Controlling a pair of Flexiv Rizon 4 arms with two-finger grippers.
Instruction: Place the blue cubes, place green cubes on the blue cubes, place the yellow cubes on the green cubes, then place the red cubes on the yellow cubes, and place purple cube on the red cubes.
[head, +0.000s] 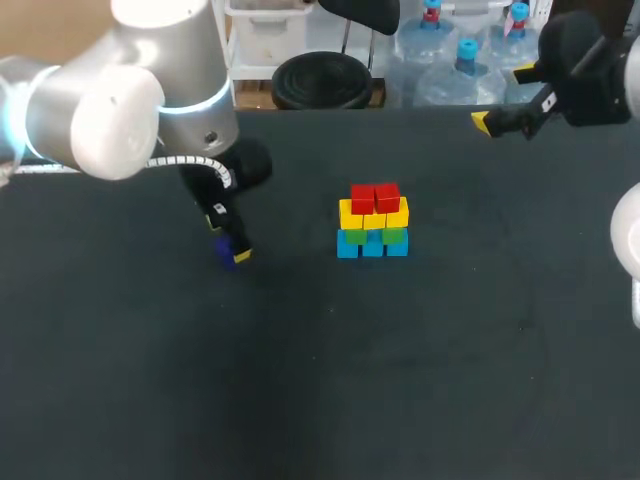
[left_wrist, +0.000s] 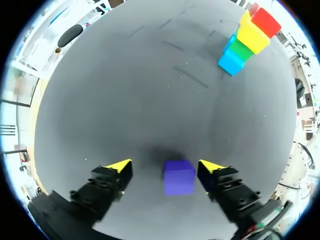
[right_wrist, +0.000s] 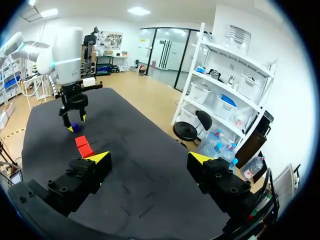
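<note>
One purple cube (left_wrist: 179, 176) left to place. It sits flat on the bench (head: 450, 380), toward the left edge from the stack (head: 373, 220) and well apart from it. Left tool (left_wrist: 165, 166) is down around it with fingers spread wide, one on each side. A gap shows on both sides, so nothing is gripped. Right tool (right_wrist: 150, 158) is spread wide and empty, up near the far right corner. Stack stands about mid-bench: blue row at the bottom, then green, then yellow, with two red cubes (head: 375, 197) on top, side by side and touching.

Handling, as a judgement: cube looks small, rigid and light, with smooth flat faces, not fragile. It won't deform, so a modest squeeze should do, but too weak a pinch on slick faces could let it twist. Best hold is two opposite side faces, fingers square to them and high enough to leave the base free. Cube sits nearer one finger, so closing may shove it sideways first. Landing spot across the reds is narrow, and a nudge could topple the pile.
</note>
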